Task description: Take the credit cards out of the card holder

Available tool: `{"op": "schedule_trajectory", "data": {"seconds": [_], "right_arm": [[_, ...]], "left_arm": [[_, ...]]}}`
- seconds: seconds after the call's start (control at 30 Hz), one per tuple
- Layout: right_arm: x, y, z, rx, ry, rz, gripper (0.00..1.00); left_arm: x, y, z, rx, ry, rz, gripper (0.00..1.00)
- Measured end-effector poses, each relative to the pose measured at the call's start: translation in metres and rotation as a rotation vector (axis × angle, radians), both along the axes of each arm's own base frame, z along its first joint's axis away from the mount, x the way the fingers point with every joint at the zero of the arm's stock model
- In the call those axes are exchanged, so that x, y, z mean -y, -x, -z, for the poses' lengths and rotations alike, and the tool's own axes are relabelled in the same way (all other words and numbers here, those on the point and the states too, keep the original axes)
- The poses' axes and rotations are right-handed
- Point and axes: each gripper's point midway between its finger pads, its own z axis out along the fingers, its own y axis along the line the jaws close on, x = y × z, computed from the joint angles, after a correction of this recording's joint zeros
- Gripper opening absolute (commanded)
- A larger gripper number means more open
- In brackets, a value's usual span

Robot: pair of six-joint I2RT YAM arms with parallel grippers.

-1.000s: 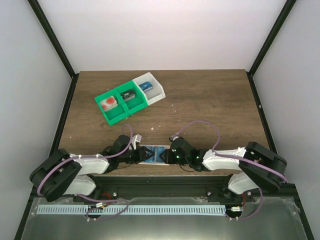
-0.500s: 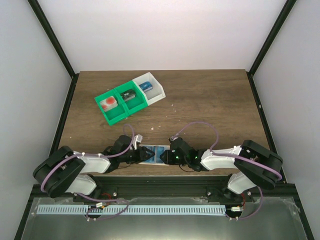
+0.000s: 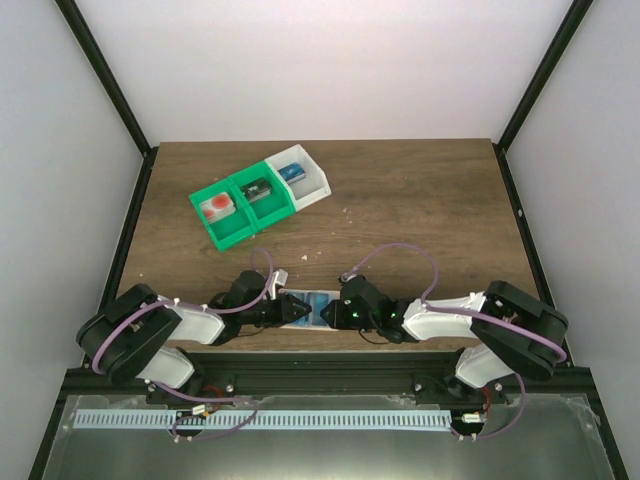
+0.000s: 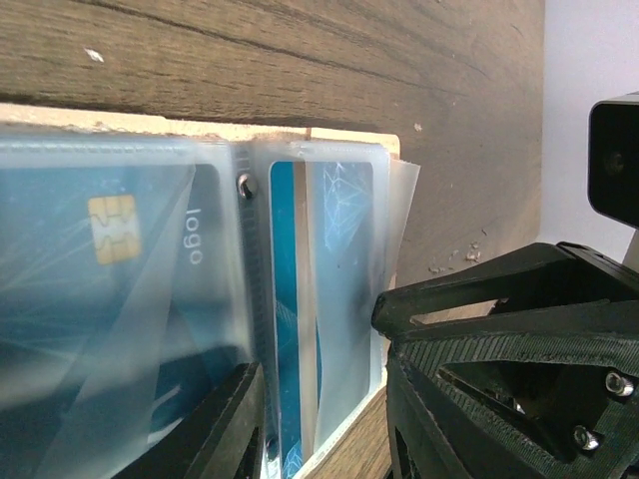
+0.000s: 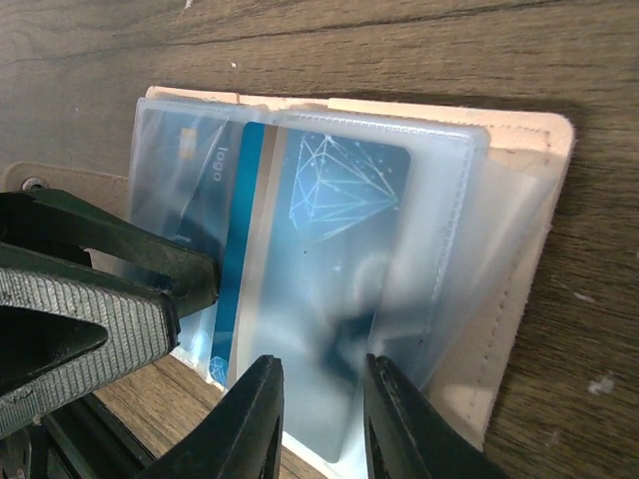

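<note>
Nearest, left hand [image 4: 321, 409]: your jaws stand partway apart, straddling the near end of the striped card [image 4: 300, 299]. Whether they bite on it, you cannot tell.
Right hand [image 5: 319, 394]: jaws are narrow and set over the near edge of a pocket from the opposite side. You cannot tell whether this is a pinch or a hover.
Card holder [image 5: 555, 170]: it lies open and flat at the near edge of the surface [image 3: 420, 200], between your two hands, tan lining up.
Clear pockets [image 5: 444, 239]: these are floppy film leaves. Expect them to lift and drag along with anything you pull.
Credit cards [image 5: 334, 230]: both are inside those pockets, the striped card in one and a chip card [image 4: 112, 225] in the leaf beside it.
Handling: the cards look light, thin, stiff and slick. The holder is probably light enough to slide along unless you pin it.
Where to hold: pinch a card flat across its end at the pocket mouth. Pin the tan border with your other hand and draw straight along the pocket.
Farther off: green bins [image 3: 232, 238] and a white bin [image 3: 318, 186] sit well apart from the holder, each with a small item inside.
</note>
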Motion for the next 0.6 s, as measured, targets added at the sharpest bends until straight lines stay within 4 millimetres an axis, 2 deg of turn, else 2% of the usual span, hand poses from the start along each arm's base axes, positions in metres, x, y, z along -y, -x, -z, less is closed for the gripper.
{"op": "schedule_trajectory", "data": {"seconds": [0.23, 0.5, 0.6], "right_arm": [[0.0037, -0.0021, -0.0057, 0.015, 0.010, 0.013, 0.24], [0.0045, -0.0020, 0.0013, 0.006, 0.029, 0.013, 0.21], [0.0043, -0.0022, 0.0027, 0.005, 0.031, 0.013, 0.20]], "left_arm": [[0.0001, -0.0002, -0.0001, 0.001, 0.000, 0.000, 0.36], [0.0001, -0.0002, -0.0001, 0.001, 0.000, 0.000, 0.35], [0.0002, -0.0001, 0.0004, 0.000, 0.001, 0.000, 0.32]]}}
